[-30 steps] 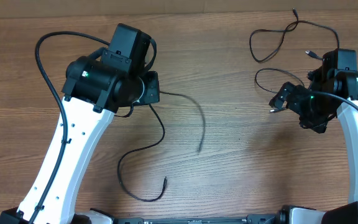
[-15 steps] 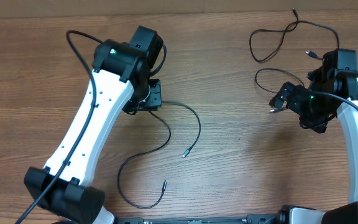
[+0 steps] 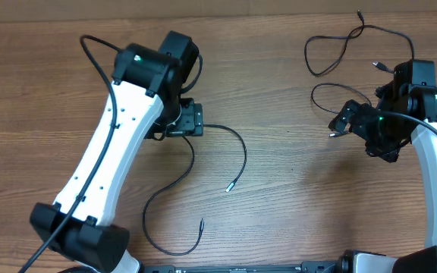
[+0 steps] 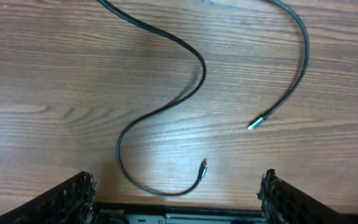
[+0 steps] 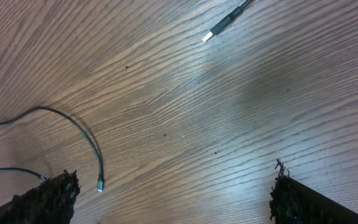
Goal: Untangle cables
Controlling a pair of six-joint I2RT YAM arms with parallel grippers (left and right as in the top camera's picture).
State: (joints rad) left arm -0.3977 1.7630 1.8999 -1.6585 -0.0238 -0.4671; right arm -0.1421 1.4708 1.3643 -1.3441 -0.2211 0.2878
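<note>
A thin black cable (image 3: 243, 152) lies on the wood right of my left gripper (image 3: 188, 121), ending in a silvery plug (image 3: 231, 186). A second run of cable (image 3: 152, 199) curls down to a dark plug (image 3: 201, 224). In the left wrist view both runs (image 4: 166, 109) and the silvery plug (image 4: 255, 125) lie beyond the left gripper (image 4: 179, 199), which is open and empty. More cables (image 3: 326, 54) loop at the far right, near my right gripper (image 3: 341, 120). The right gripper (image 5: 173, 199) is open above bare wood, with a cable end (image 5: 100, 185) by its left finger.
The table's far edge (image 3: 279, 9) runs just beyond the right-hand cable loops. A thick black arm wire (image 3: 97, 47) arcs over the left arm. A light plug (image 5: 217, 28) lies ahead of the right gripper.
My left gripper has opened and let go of the cable, whose silvery end swung down onto the table. The left arm moved down a little. The right arm has not moved.
</note>
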